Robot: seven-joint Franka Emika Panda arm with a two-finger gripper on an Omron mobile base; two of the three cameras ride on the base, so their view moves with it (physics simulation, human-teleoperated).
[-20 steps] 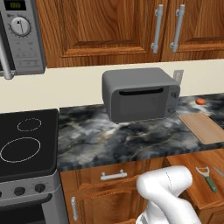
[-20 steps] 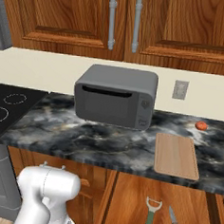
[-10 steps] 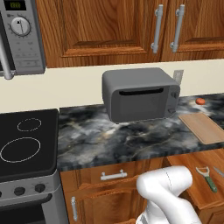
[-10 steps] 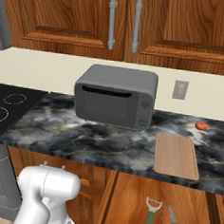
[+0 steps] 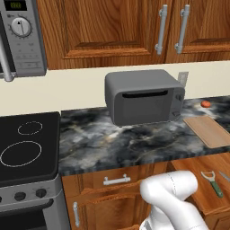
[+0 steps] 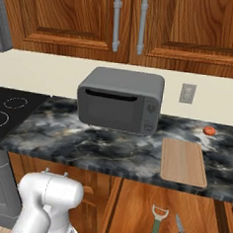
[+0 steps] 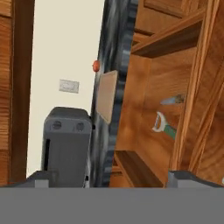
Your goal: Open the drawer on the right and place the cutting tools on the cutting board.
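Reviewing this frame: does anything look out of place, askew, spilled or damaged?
Nothing stands out. The drawer is pulled open with the green-handled peeler and the knife lying inside; the cutting board sits flat and bare on the counter.

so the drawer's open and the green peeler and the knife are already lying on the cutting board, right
Not quite: the green peeler and the knife lie inside the open drawer, as the right base view shows. The cutting board on the counter is bare.
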